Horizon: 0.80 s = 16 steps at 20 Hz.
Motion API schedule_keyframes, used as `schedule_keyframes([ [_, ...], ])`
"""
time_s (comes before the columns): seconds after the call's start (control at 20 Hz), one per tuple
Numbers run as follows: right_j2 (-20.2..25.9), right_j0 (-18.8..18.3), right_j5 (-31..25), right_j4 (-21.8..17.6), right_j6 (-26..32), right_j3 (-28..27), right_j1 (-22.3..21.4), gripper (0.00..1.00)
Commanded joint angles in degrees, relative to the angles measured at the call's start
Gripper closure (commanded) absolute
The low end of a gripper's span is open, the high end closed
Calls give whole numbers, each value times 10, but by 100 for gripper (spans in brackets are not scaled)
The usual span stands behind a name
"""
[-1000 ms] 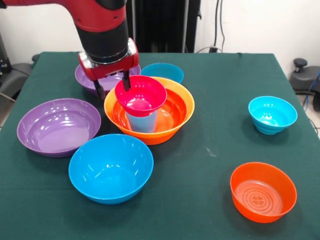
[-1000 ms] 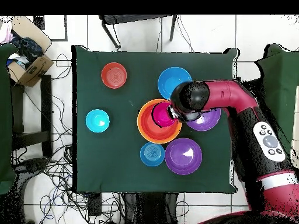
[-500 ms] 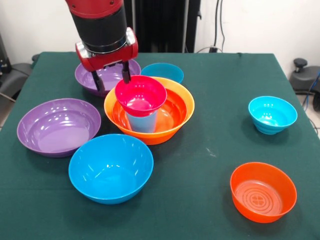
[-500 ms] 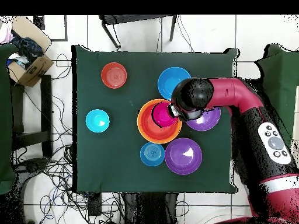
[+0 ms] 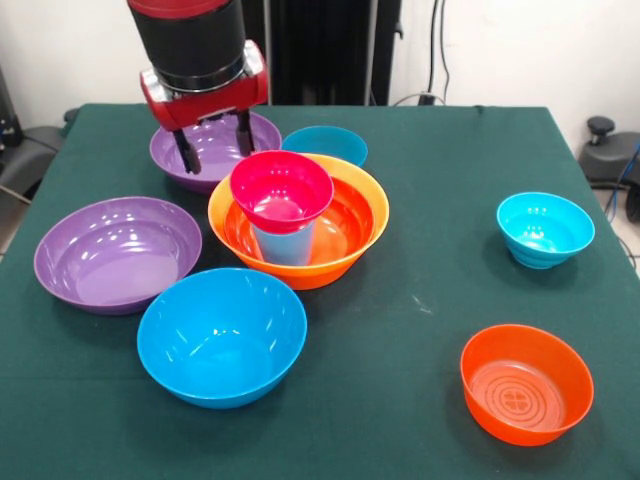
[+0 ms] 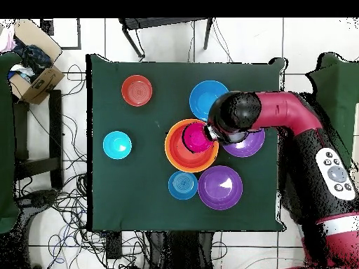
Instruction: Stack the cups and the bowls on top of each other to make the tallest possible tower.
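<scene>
Hovering at 10 o'clock of the magenta bowl [image 5: 281, 189], the pincer [image 5: 212, 150] hangs spread and empty, just above rim height. That bowl sits on the light blue cup [image 5: 283, 243] inside the orange bowl [image 5: 345, 232]; the nearest loose bowl is the purple bowl [image 5: 205, 150] directly beneath.

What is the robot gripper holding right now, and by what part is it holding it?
Nothing. The gripper is open and empty, lifted above and to the left of the magenta bowl, which sits on the light blue cup inside the orange bowl.
</scene>
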<state>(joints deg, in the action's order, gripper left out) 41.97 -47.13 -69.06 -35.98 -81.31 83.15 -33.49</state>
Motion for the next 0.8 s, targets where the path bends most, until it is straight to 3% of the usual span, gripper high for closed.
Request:
schedule_keyframes([
  [0.05,36,-26,-77,-19,277,-22,-10,0],
  [0.2,66,-39,-94,-32,369,-44,-7,0],
  [0.35,85,-45,-91,-40,415,-66,0,0],
  [0.55,84,-29,-45,-16,341,-121,22,0],
  [0.8,53,20,-43,-19,268,-227,59,0],
])
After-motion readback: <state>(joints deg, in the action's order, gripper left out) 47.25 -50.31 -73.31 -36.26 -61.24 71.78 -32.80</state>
